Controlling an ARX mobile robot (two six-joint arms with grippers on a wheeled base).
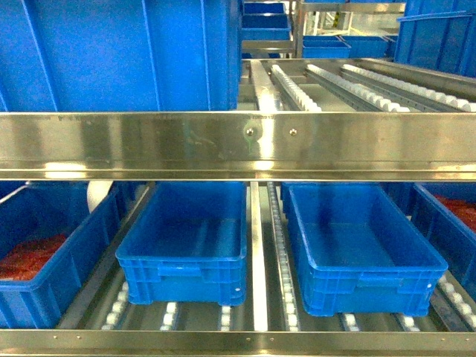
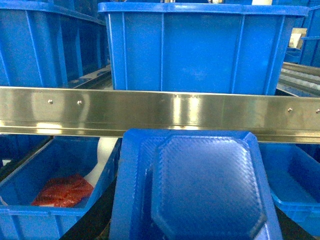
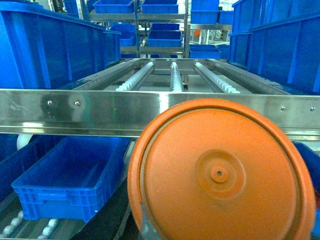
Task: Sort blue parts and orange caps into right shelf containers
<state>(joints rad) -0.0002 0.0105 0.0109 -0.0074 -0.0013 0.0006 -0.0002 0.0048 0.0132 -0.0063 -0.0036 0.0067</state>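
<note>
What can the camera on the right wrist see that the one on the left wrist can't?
Only the right wrist view shows a big round orange cap filling the foreground, and bare roller tracks on the upper shelf. Only the left wrist view shows a blue part close up, a large blue bin on the upper shelf, and a bin holding red pieces at lower left. Both show the shiny steel rail across the middle and blue bins below it. Neither shows gripper fingers clearly.

left wrist: black curved casing edge [image 2: 92,220] | right wrist: black curved casing [image 3: 107,220], grey metal sliver [image 3: 144,227]
</note>
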